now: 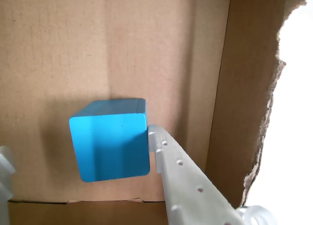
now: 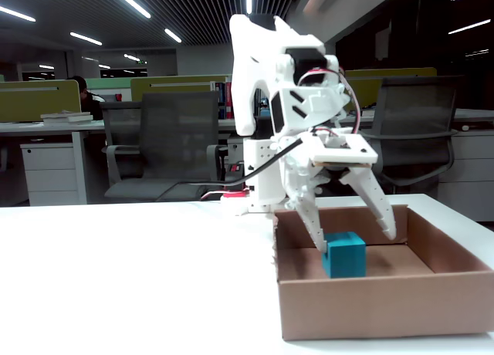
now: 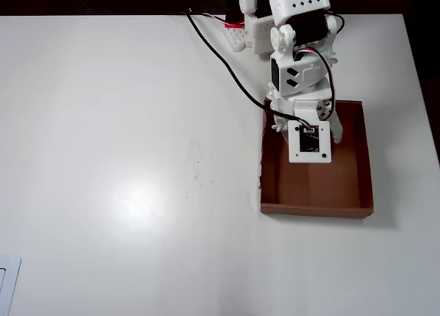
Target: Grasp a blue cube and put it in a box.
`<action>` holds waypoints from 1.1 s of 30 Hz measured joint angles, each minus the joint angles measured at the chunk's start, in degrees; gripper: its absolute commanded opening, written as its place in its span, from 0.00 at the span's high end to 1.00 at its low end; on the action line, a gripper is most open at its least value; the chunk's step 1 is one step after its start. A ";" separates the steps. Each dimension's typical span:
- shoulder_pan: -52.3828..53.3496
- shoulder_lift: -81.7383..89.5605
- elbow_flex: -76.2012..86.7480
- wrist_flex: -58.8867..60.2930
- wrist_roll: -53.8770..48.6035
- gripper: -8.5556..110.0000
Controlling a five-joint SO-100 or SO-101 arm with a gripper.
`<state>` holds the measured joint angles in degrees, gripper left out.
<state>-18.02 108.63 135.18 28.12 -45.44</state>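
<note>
Cube (image 2: 344, 255) sits on the floor of the box (image 2: 378, 312), lower right of the fixed view; tool (image 2: 357, 235) straddles it, spread wide, gripping nothing.

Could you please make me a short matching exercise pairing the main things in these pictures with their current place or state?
Things:
1. small cyan-turquoise blue cube
2. shallow brown cardboard box
3. white two-finger gripper
4. white table

Places or states:
A. carries the box near its right edge in the overhead view
B. open, one finger on each side of the cube, over the box
C. resting on the box floor
D. lidless, one wall edge torn in the wrist view

Pairs: 1-C, 2-D, 3-B, 4-A
</note>
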 measured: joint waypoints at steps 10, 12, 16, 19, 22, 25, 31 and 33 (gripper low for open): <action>0.00 2.29 0.35 1.76 0.00 0.60; 0.00 3.16 0.35 3.08 0.00 0.60; 0.00 3.25 0.35 4.83 0.00 0.59; 0.00 4.83 0.26 6.33 0.00 0.59; 0.18 6.50 -0.53 8.00 0.00 0.57; 0.62 8.09 -1.32 9.23 -0.18 0.57; 1.41 11.95 -1.58 10.99 -1.32 0.57; 1.58 13.27 -1.58 11.51 -1.76 0.58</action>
<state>-16.44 121.90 133.59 39.64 -47.20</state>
